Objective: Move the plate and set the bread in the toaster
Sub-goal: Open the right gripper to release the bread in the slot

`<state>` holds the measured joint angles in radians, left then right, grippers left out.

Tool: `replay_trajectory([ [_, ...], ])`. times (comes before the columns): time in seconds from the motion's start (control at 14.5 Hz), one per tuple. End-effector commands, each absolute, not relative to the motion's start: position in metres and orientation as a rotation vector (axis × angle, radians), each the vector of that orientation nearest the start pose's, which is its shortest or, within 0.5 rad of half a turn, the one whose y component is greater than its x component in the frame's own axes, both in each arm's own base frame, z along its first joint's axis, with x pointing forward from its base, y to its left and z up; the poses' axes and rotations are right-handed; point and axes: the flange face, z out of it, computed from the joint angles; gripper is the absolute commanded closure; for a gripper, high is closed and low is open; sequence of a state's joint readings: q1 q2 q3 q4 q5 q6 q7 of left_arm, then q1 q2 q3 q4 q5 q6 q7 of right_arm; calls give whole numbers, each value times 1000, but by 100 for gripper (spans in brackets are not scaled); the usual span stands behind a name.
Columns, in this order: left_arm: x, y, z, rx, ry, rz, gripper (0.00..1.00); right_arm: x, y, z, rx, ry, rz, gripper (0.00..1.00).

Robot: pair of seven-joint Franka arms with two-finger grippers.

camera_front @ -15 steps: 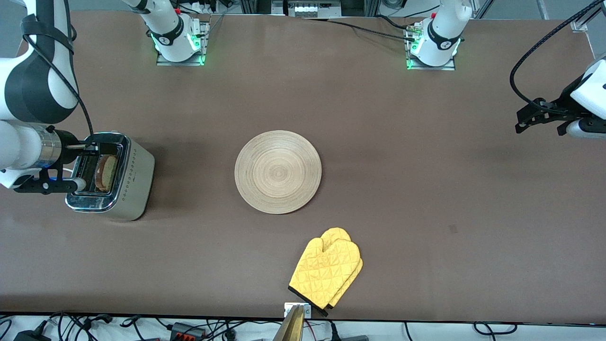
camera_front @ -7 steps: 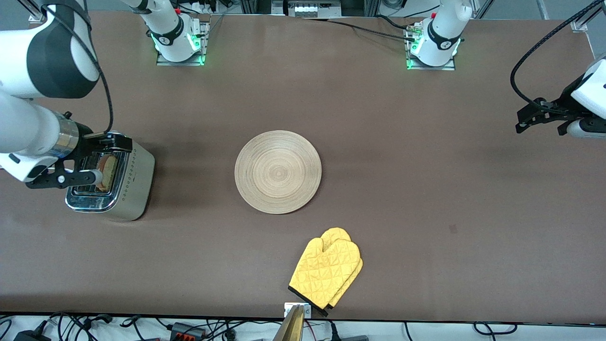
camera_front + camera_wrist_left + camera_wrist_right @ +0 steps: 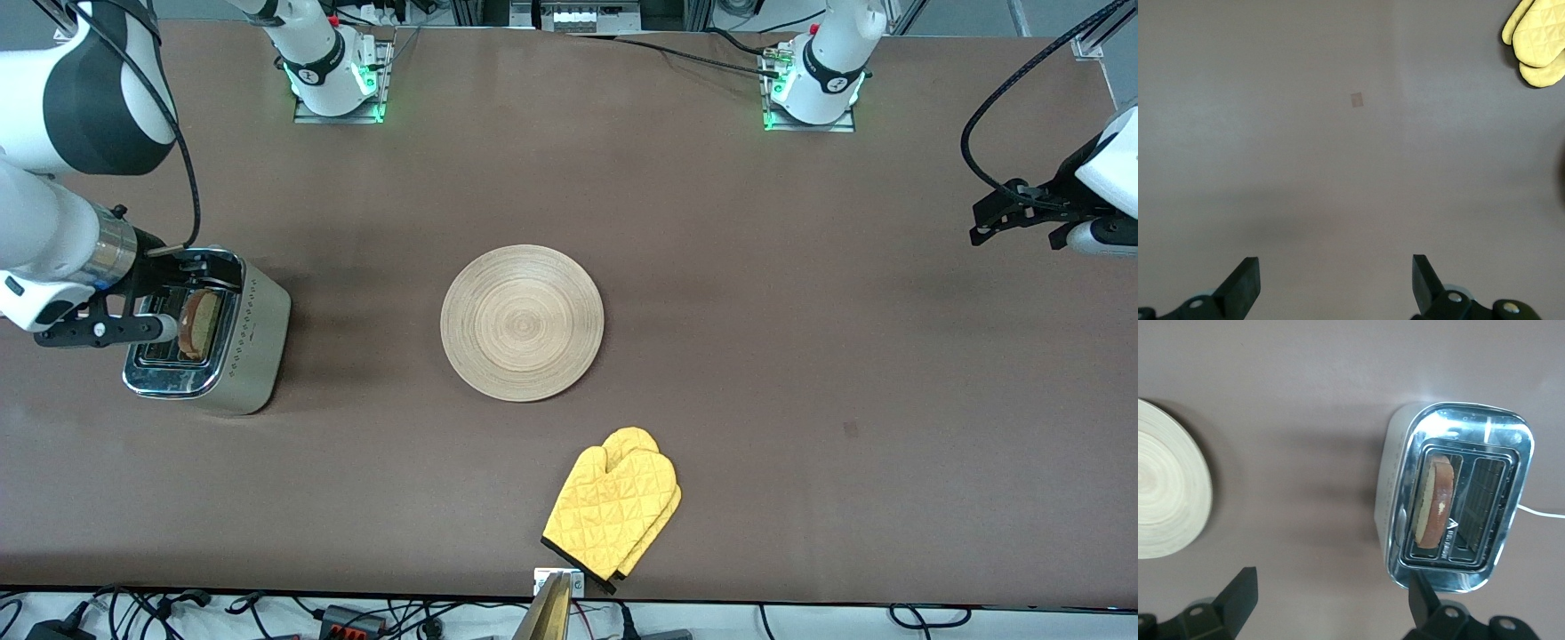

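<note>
Right gripper (image 3: 164, 298), black two-finger, hangs near the boxy chrome-topped toaster (image 3: 233, 356) at the right arm's end of the table. Fingers spread wide, nothing between them. Right wrist view shows the toaster (image 3: 1401, 487) off to the right.

The square tan slice of bread with dark crust (image 3: 200, 322) stands on edge in the toaster slot on the plate's side, its top still proud of the chrome. Slice (image 3: 1436, 500) runs lengthwise along the slot. Other slot empty. So the bread sits off to one side of the right gripper and free of it. My read: the insert is done. Any follow-up at the toaster belongs to the right arm, since it's the one already there.

The round light-wood plate with concentric rings (image 3: 522, 322) lies flat mid-table, bare, well apart from the toaster and roughly midway between the arms. A pair of yellow quilted oven mitts (image 3: 613, 511) lies nearer the camera than the plate.

Left gripper (image 3: 1018, 218) waits over bare table at the left arm's end. Fingers wide apart, holding nothing. Only tabletop below it in the left wrist view.
</note>
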<state>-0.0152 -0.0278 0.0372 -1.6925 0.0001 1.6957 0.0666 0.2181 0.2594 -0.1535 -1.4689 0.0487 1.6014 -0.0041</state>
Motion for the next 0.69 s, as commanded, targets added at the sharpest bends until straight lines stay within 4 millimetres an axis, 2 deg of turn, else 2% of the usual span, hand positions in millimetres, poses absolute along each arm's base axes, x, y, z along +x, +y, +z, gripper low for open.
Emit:
replay_trajectory([
  [0.0, 558, 11, 599, -3149, 86, -42, 0, 607, 27, 535, -3026, -102, 169, 0],
  [0.21, 558, 10, 599, -3149, 88, -39, 0, 608, -16, 533, -3016, -227, 173, 0],
  [0.28, 558, 10, 599, -3149, 88, -39, 0, 606, -24, 533, -3031, -232, 191, 0],
  [0.41, 558, 10, 599, -3149, 88, -39, 0, 604, -24, 539, -3121, -270, 203, 0],
  [0.62, 558, 10, 598, -3149, 88, -37, 0, 601, -17, 547, -3161, -106, 191, 0],
])
